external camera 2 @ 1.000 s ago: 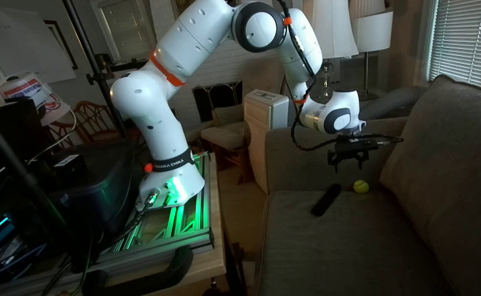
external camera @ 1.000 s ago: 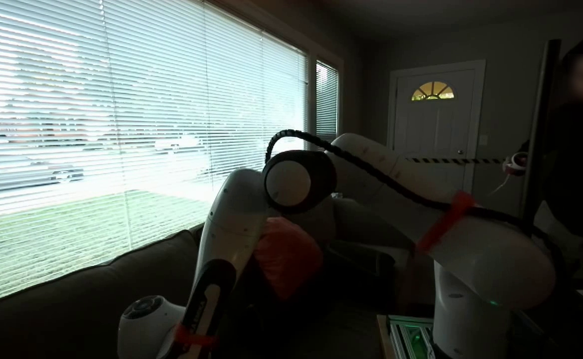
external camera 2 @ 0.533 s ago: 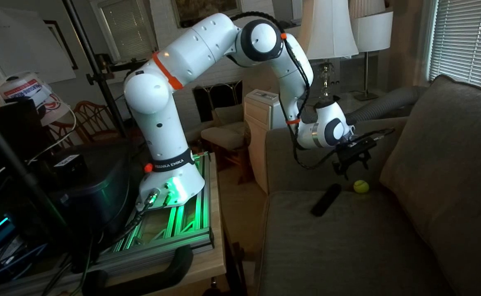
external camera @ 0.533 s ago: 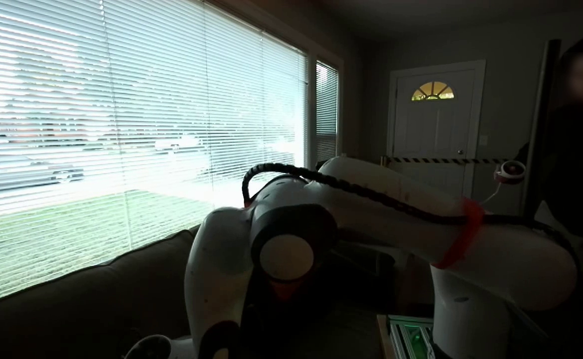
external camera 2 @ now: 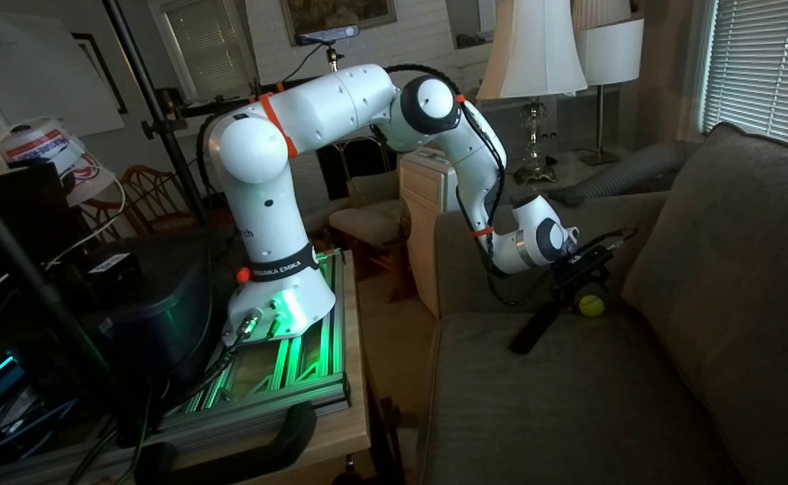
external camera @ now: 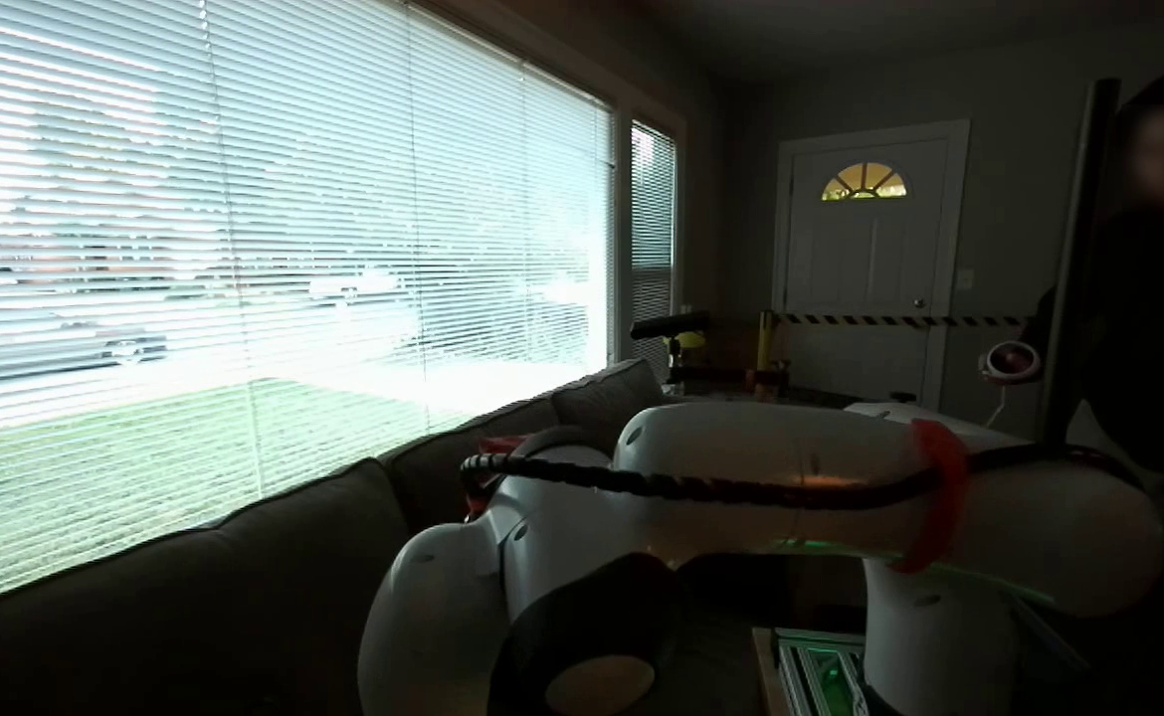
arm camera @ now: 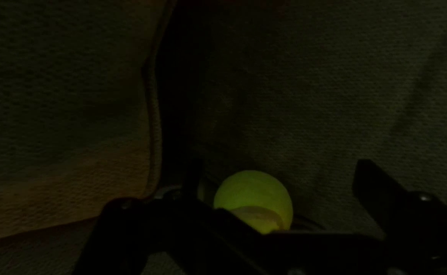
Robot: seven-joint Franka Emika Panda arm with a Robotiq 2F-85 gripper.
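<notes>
- Evidently, the claw [arm camera: 279, 172] stands spread wide, holding nothing.
- Tennis ball [arm camera: 255, 194]: on the sofa seat [external camera 2: 555, 404], below the claw, visible in the gap between its jaws, off-centre; round, hence without long axis; contact indeterminable.
- Dark elongated object [external camera 2: 530, 333]: near the ball, long axis slanting across the seat, one end meeting the claw's outline in an exterior view.

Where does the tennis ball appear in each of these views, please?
In an exterior view: the tennis ball lies right of centre, below mid-height, on the sofa.
In an exterior view, where the door shows: not visible.
Wrist view: low, just right of centre, appearing between the open fingers, its lower part partly hidden.
Shared landmark: the sofa, in all three views.
</notes>
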